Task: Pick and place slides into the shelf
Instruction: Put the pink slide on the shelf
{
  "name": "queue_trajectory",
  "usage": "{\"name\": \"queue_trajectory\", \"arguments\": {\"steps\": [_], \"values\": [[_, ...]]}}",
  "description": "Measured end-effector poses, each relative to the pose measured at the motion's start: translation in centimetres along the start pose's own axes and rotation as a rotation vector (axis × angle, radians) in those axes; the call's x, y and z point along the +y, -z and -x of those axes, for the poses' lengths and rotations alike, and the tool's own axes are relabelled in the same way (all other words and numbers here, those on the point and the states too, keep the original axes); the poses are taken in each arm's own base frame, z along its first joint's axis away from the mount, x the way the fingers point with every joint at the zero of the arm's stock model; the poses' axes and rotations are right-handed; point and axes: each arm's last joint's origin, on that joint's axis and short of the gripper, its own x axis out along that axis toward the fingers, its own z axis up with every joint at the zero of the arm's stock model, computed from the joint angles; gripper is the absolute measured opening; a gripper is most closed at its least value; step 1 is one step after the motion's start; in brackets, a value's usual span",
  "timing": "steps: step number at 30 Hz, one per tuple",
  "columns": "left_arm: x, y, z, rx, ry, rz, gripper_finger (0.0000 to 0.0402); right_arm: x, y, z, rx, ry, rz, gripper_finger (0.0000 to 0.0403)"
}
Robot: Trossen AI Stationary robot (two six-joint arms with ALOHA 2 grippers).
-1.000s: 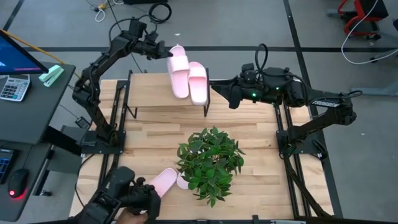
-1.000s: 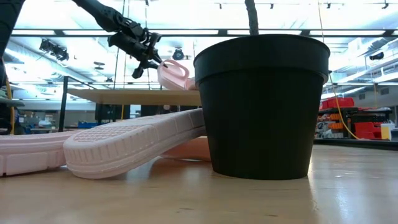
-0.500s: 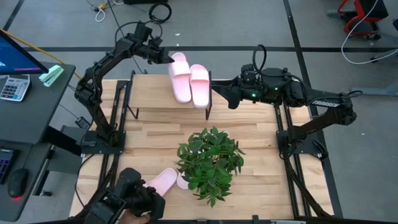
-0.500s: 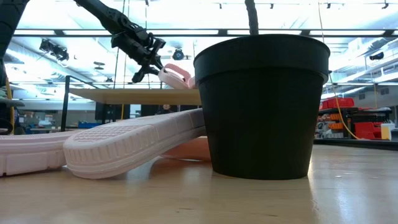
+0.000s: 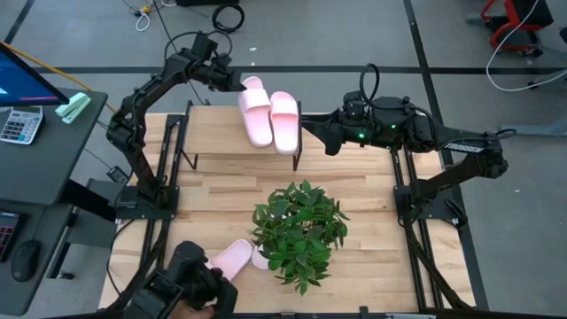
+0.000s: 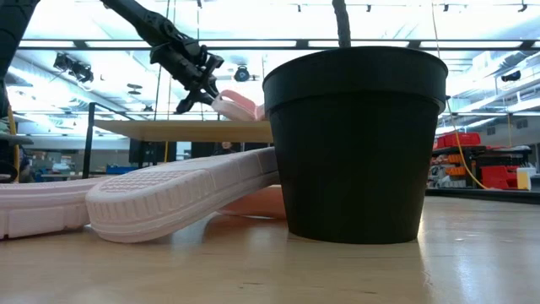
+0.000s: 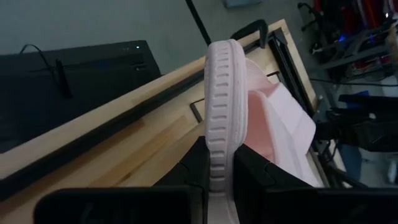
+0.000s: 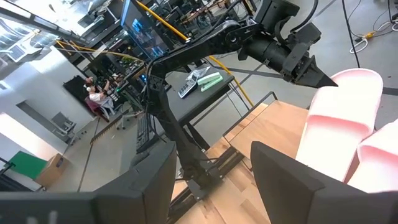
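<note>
From above, I see my left gripper (image 5: 237, 84) clamped on the toe end of a slide (image 5: 254, 111) lying on the shelf (image 5: 213, 133), a second slide (image 5: 283, 120) just beside it; my right gripper (image 5: 310, 133) sits next to that one, jaws apart and empty. In the left wrist view, the slide's rim (image 7: 219, 118) is pinched between my fingers (image 7: 196, 165). In the right wrist view, both fingers (image 8: 155, 180) stand wide, the slide (image 8: 339, 118) beyond them

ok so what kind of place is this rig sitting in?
Looks like a robotics lab or workshop, not a home. The low view shows open ceiling strip lights; the right wrist view shows a monitor on a bench; cables trail across the grey floor around the table.
</note>
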Motion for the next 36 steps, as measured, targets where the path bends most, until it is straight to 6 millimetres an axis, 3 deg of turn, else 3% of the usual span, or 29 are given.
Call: {"name": "queue_trajectory", "arguments": {"steps": [12,21,30,36], "values": [[0.2,0.7,-3.5,0.079,-0.043,-0.016,0.0044,0.0,0.0,0.0,0.003,0.003,0.002,0.0213],[0.0,0.7,-3.7,0.065,-0.095,-0.047,0.0063,0.0,0.0,0.0,-0.002,0.009,0.003,0.0213],[-0.5,0.8,-4.1,0.057,-0.133,-0.107,0.0054,-0.1,0.0,0.0,-0.006,0.025,0.011,0.0213],[-0.7,0.8,-4.3,0.042,-0.134,-0.125,0.0074,-0.2,0.2,0.0,0.008,0.036,0.016,0.0213]]}}
